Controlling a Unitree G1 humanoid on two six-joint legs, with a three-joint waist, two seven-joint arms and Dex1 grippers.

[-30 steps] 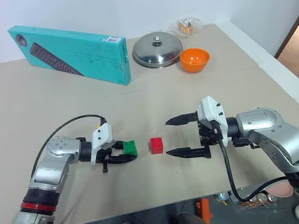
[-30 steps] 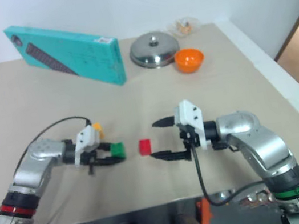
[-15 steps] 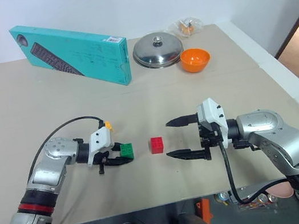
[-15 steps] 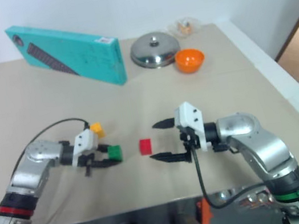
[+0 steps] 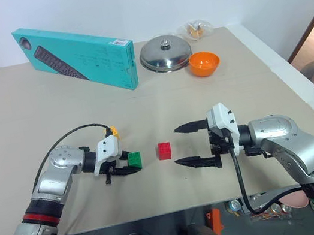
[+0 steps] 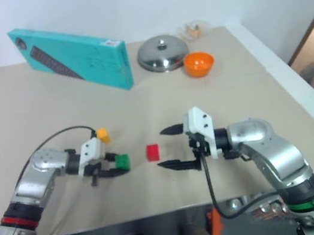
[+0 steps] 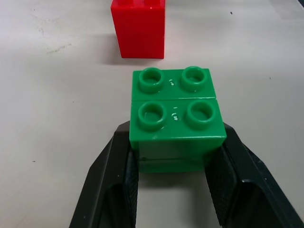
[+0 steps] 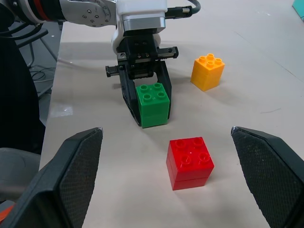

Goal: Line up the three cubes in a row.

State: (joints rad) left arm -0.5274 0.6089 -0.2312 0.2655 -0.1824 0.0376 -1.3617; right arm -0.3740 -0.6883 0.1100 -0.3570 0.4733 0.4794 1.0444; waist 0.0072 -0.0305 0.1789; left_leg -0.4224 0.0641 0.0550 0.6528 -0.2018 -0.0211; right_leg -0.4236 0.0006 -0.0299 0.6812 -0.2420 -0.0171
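L claw [image 8: 145, 105] clamped on green studded plastic block [image 7: 175, 116], apparently on desk [image 5: 53, 117]; red studded block [image 5: 164, 151] near; R claw [image 5: 187, 144] agape.

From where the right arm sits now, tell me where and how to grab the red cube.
Grip the red cube across its two flat vertical side faces, below the studded top. Come in level from the open right gripper side; that side is free, while the green cube, held by the left gripper, stands on the other.
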